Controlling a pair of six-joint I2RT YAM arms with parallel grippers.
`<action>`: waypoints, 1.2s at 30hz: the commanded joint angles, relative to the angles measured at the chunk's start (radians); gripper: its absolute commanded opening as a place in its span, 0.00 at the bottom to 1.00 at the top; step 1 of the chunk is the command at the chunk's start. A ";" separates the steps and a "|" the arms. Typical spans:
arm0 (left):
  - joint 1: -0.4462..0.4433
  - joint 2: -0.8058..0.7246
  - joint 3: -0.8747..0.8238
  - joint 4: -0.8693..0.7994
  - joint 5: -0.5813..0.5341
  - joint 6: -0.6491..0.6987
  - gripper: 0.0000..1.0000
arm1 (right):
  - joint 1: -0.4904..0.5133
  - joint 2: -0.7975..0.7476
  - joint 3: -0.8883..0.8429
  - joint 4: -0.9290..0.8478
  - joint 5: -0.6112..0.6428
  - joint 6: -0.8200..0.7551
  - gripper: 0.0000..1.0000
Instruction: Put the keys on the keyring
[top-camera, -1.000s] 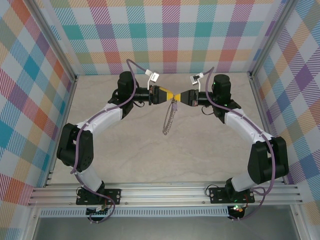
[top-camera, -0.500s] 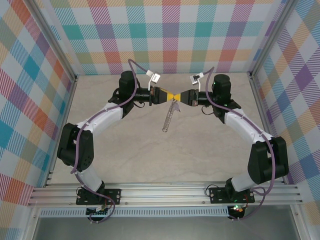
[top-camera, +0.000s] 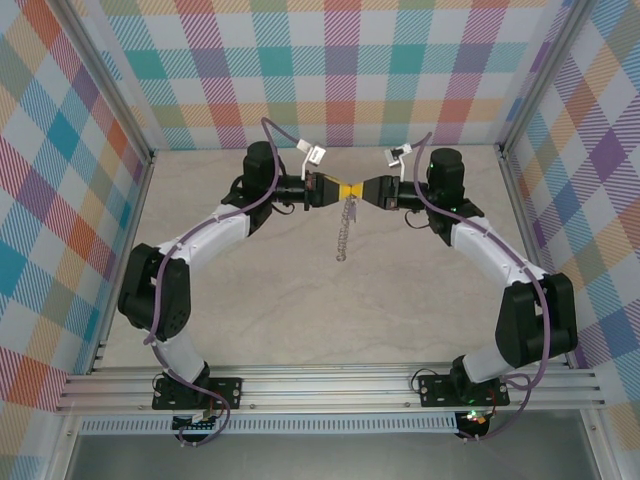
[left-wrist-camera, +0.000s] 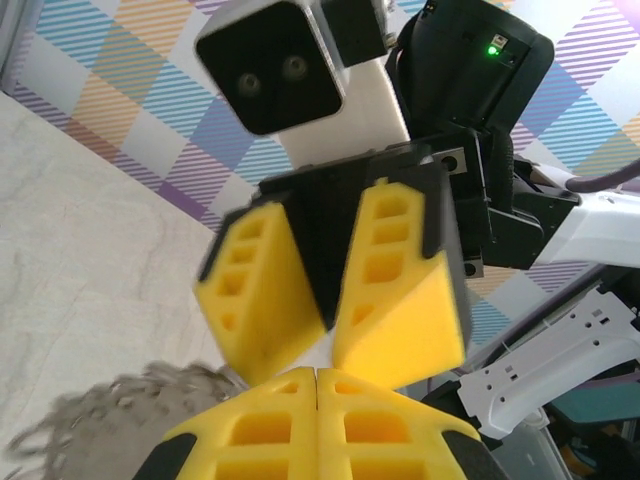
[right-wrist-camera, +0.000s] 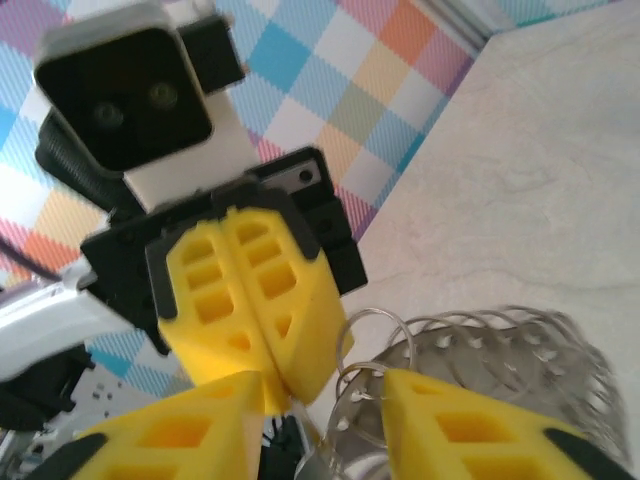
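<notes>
The left gripper (top-camera: 341, 189) and the right gripper (top-camera: 365, 190) meet tip to tip above the far half of the table (top-camera: 250, 300), and their yellow fingers almost touch. The left jaws are pressed together with no gap between the pads. In the right wrist view they form one closed yellow wedge that points toward the camera. The right jaws stand partly apart. In that same view its own two fingers (right-wrist-camera: 470, 430) are at the bottom with a clear space between them, and in the left wrist view they spread like a narrow V. The ring (top-camera: 346, 228) hangs from the place where the tips meet. Seen from above, it is a thin, edge-on line that runs from the jaws toward the arm bases. In the right wrist view its top wire comes right up against the tip of the closed left jaws, so the left gripper seems to pinch it there, but the exact contact point is hidden. The rest of the ring, with its row of small silvery loops, hangs in the gap between the open right fingers and beyond them, without clearly touching either pad. In the left wrist view it is a blurred grey shape low on the left side of the shut jaws.
</notes>
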 joint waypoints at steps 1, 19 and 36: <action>-0.030 0.008 0.007 0.070 -0.005 -0.036 0.00 | -0.013 -0.080 0.004 -0.012 0.056 -0.019 0.48; -0.029 0.019 -0.030 0.265 -0.050 -0.193 0.00 | -0.055 -0.364 -0.250 -0.154 0.471 -0.072 0.73; -0.039 0.029 -0.035 0.342 -0.042 -0.251 0.00 | 0.100 -0.353 -0.259 -0.160 0.579 -0.166 0.68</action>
